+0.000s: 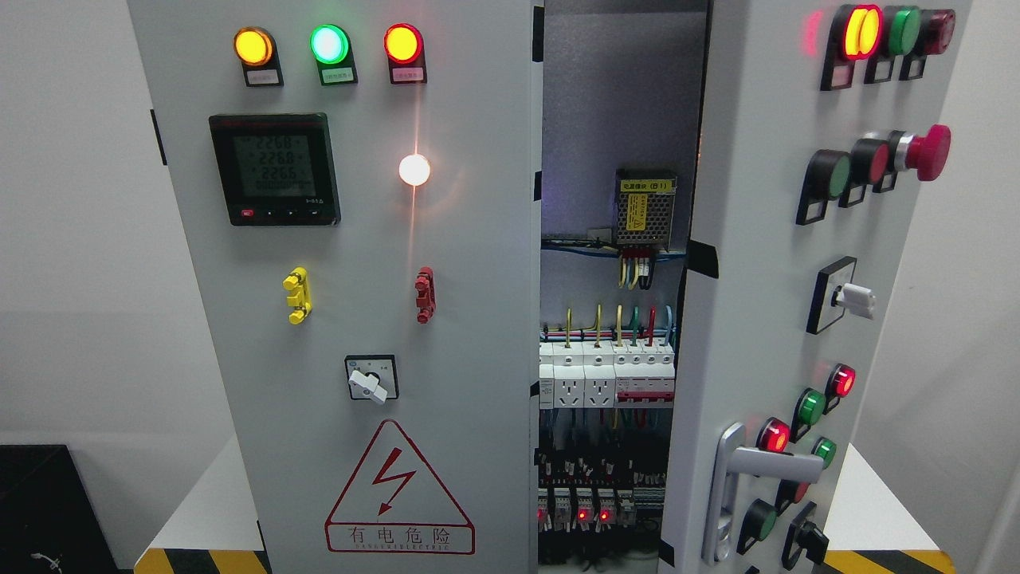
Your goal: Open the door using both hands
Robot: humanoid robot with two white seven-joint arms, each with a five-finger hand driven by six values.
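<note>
A grey electrical cabinet fills the head view. Its left door point(358, 319) is closed and faces me, with three lit lamps, a digital meter point(273, 169), a rotary switch point(371, 379) and a red hazard triangle point(398, 494). The right door point(765, 303) is swung out toward me, showing its edge and its buttons at an angle. A silver lever handle point(753, 470) sits low on this door. Between the doors the opening point(613, 335) reveals wiring, breakers and a power supply. Neither of my hands is in the picture.
The cabinet stands on a white surface point(868, 502) with yellow and black hazard stripes point(199, 562) along the front edge. A black box point(40, 510) sits at the lower left. A red mushroom stop button point(928, 151) sticks out from the open door.
</note>
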